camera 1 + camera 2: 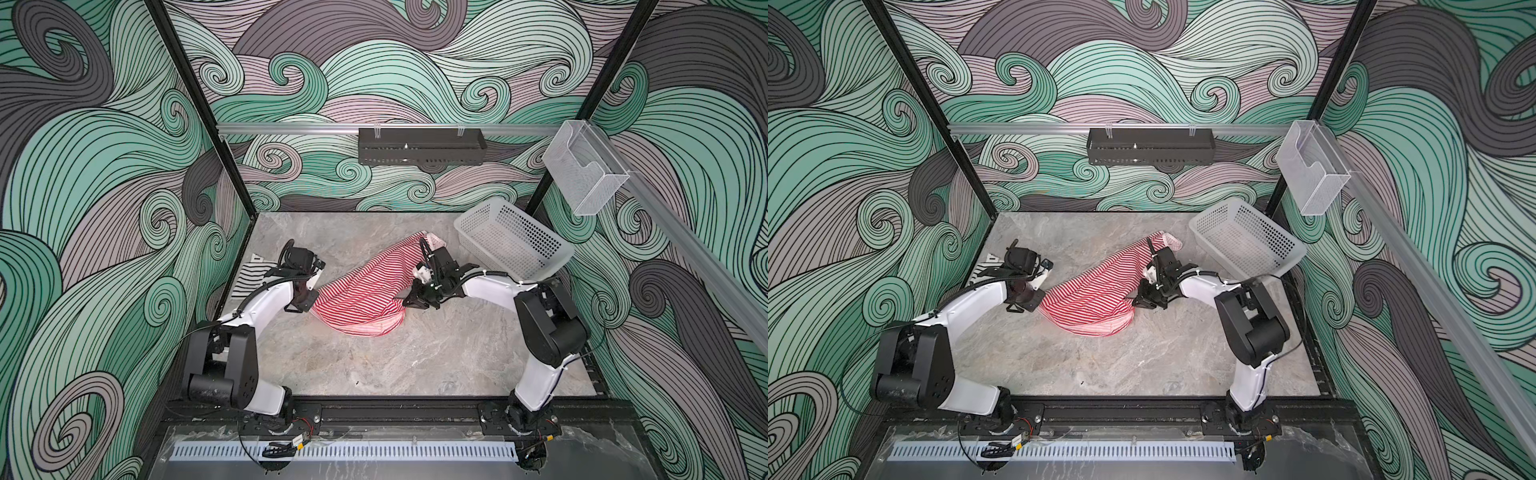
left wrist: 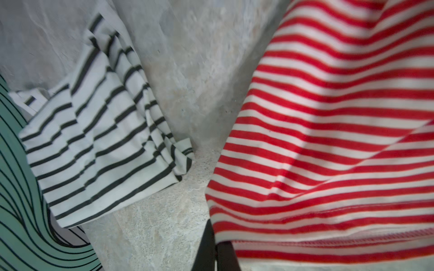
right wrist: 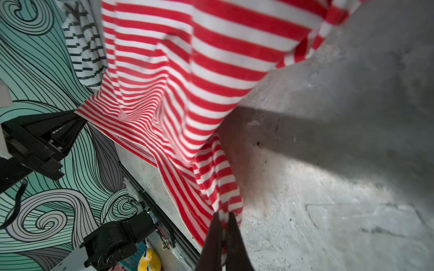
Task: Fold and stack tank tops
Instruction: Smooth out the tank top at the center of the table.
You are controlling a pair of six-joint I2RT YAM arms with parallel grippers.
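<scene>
The red-and-white tank top (image 1: 361, 291) (image 1: 1092, 297) lies bunched in the middle of the grey table, stretched between my two grippers. My left gripper (image 1: 311, 304) (image 2: 215, 242) is shut on its hem at the left end. My right gripper (image 1: 406, 302) (image 3: 223, 219) is shut on a gathered fold of the same top (image 3: 187, 70) at its right side. The far strap end rests near the basket. The black-and-white tank top (image 1: 249, 276) (image 2: 98, 140) lies folded, slightly wrinkled, against the left wall, behind my left wrist, and nothing touches it.
A white perforated basket (image 1: 511, 241) (image 1: 1246, 241) stands tilted at the back right corner, close to my right arm. A black tray (image 1: 422, 145) hangs on the back rail and a clear bin (image 1: 582, 166) on the right rail. Bare table lies in front of the red top.
</scene>
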